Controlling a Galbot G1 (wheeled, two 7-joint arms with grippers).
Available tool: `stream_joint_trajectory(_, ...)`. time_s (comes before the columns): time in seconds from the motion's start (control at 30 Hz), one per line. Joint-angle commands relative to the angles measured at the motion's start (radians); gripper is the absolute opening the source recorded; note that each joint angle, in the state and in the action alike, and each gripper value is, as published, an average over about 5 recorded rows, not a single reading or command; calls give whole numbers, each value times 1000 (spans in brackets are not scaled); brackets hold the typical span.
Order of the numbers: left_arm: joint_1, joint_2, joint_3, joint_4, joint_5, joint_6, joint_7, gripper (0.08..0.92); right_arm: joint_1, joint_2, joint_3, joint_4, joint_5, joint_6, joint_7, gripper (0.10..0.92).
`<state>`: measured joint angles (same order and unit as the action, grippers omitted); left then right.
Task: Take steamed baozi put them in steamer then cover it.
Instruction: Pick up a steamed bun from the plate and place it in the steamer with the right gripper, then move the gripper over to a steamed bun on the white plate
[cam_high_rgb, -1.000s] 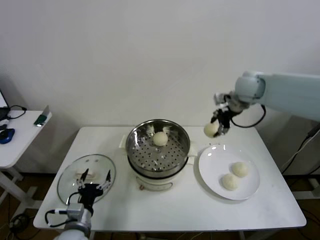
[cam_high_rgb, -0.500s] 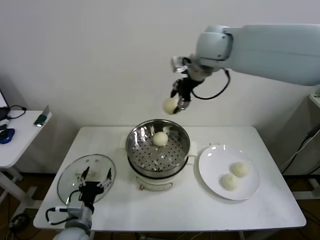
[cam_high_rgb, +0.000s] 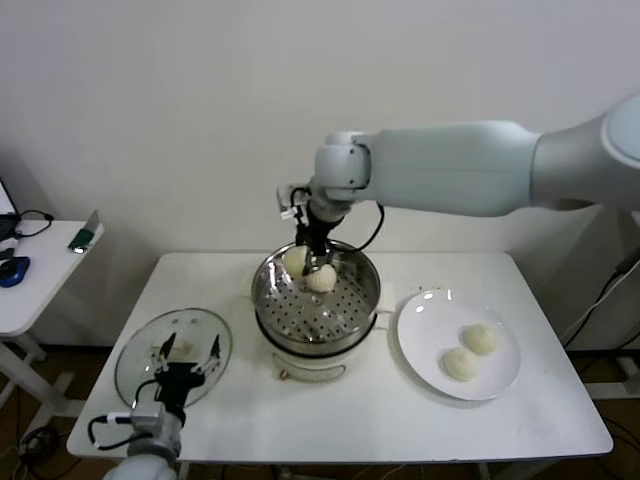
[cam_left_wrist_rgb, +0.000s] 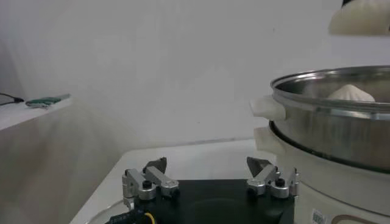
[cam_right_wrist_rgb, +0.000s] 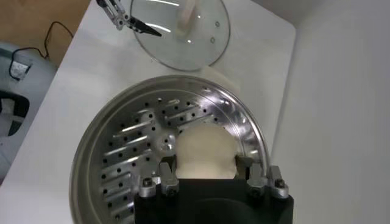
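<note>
Held bun: round cream-white steamed baozi (cam_high_rgb: 296, 259) over the far rim of the shiny steel steamer (cam_high_rgb: 316, 300), beside another baozi (cam_high_rgb: 321, 278) inside.
Right gripper (cam_high_rgb: 311, 252): grasping the held bun.
Left gripper (cam_high_rgb: 184, 363): released, over the glass cover (cam_high_rgb: 140, 350), near left.
White round plate (cam_high_rgb: 425, 345): right, two buns.

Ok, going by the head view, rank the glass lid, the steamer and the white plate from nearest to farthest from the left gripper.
1. Glass lid: directly beneath the open left gripper, at the table's left front.
2. Steamer: mid-table, to the lid's right.
3. White plate: beyond the steamer, on the table's right side.
</note>
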<state>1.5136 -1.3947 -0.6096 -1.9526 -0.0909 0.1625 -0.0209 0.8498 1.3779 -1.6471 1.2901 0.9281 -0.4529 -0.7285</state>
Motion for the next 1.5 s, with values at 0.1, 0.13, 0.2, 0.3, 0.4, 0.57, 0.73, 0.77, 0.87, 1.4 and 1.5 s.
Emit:
stream_joint_trajectory(0.1,-1,1,1,1,0,0,0,823,-131,46,13,-33,12,-70,89,645)
stream_joint_trajectory(0.13,-2,1,1,1,0,0,0,823,-136,47,13,-33,11,-73,94,645)
stream_joint_trajectory(0.2,-3,1,2,3,0,0,0,823,-152,49,15,-40,4,-80,106,645)
stream_joint_trajectory(0.3,-6,1,2,5,-1,0,0,823,-182,57,28,-66,-11,-89,124,645)
stream_joint_trajectory(0.4,-7,2,2,6,-3,-1,0,823,-208,71,43,-99,-25,-96,136,645)
stream_joint_trajectory(0.57,-8,5,0,8,-7,-2,0,823,-231,102,51,-147,-33,-97,142,645)
stream_joint_trajectory(0.73,-7,7,-2,6,-12,-2,0,823,-242,119,51,-168,-41,-96,143,645)
stream_joint_trajectory(0.77,-8,8,-3,6,-13,-3,0,823,-244,121,51,-172,-43,-96,145,645)
stream_joint_trajectory(0.87,-10,9,-4,8,-15,-4,0,823,-249,123,58,-186,-44,-96,149,647)
stream_joint_trajectory(1.4,-16,11,-5,3,-20,-2,2,823,-21,-25,19,-94,-27,53,-24,822)
stream_joint_trajectory(1.5,-16,10,-4,-1,-20,1,2,823,84,-121,-35,-24,5,83,-86,823)
